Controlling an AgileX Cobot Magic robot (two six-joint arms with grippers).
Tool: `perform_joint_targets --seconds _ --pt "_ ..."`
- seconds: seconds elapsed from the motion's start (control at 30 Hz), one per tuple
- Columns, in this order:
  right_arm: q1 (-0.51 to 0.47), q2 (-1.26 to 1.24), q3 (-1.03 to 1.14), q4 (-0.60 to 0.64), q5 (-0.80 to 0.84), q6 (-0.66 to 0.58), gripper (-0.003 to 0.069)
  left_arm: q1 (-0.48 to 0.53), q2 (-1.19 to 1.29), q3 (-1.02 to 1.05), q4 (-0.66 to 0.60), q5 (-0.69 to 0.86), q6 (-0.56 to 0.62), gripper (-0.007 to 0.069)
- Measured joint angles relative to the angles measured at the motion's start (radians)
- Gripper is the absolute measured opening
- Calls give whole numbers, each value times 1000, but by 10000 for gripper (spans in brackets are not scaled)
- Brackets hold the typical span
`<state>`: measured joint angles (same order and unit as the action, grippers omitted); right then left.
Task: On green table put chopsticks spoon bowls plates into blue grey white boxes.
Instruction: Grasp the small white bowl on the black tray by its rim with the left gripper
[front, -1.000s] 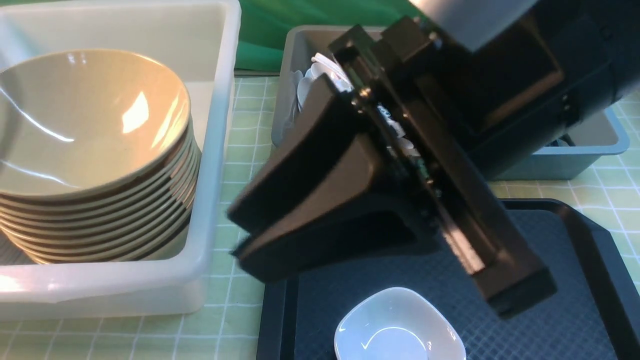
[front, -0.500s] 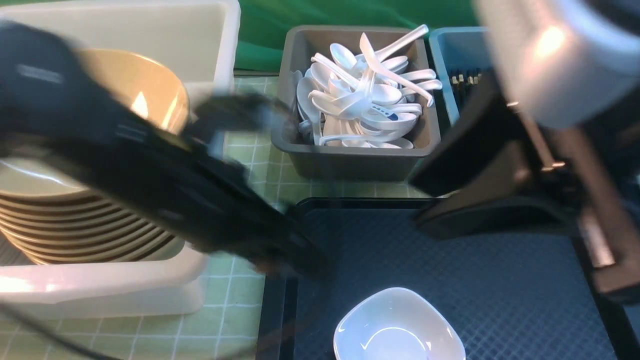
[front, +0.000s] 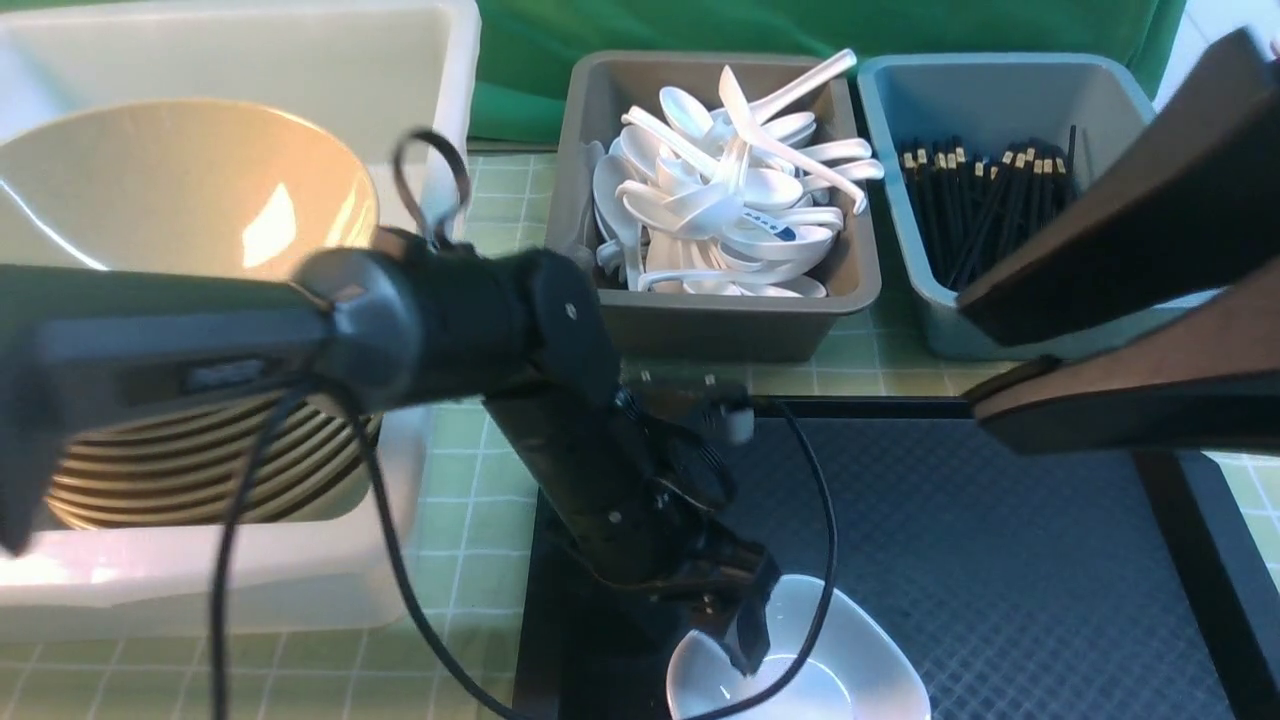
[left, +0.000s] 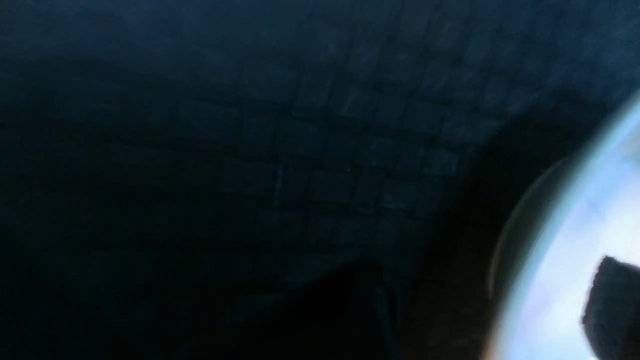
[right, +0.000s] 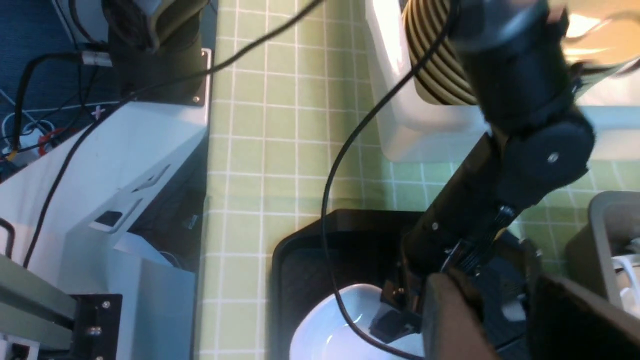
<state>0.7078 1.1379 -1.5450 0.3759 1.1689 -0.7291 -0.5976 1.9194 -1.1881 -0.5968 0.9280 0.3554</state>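
Spreading under everything, a green checked table (front: 470, 250) is being shared by three boxes and a tray. At the left, a white box (front: 440, 120) is being filled by a tall stack of tan bowls (front: 180, 190), nested and glossy, with dark undersides. Nearer the robot, a dark tray (front: 1000, 560) with a fine grid texture is being used as the resting place of the small dish (front: 860, 660).

The left arm (front: 450, 320) is being stretched across the front of the white box and bent down over the tray, with a black cable (front: 225, 560) looping beneath it. Behind the tray, a grey box (front: 700, 325) is being heaped with white spoons (front: 720, 200), and just beside it a blue box (front: 940, 330) is being lined with black chopsticks (front: 980, 210).

The small dish is being shown as shiny white, shallow, empty and rounded-square, upright at the tray's near edge. The left gripper (front: 730, 640) is being held at its rim, one finger inside the hollow; whether the rim is being clamped cannot be told. The right gripper (front: 975, 365) is being kept raised at the right, its fingers parted and nothing between them.
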Motion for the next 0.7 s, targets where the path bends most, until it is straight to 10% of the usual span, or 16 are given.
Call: perform_joint_targets --seconds 0.3,0.7 --pt "0 0 0 -17 0 0 235 4 45 -4 -61 47 78 36" --pt "0 5 0 12 -30 -32 235 333 -456 -19 -89 220 56 15"
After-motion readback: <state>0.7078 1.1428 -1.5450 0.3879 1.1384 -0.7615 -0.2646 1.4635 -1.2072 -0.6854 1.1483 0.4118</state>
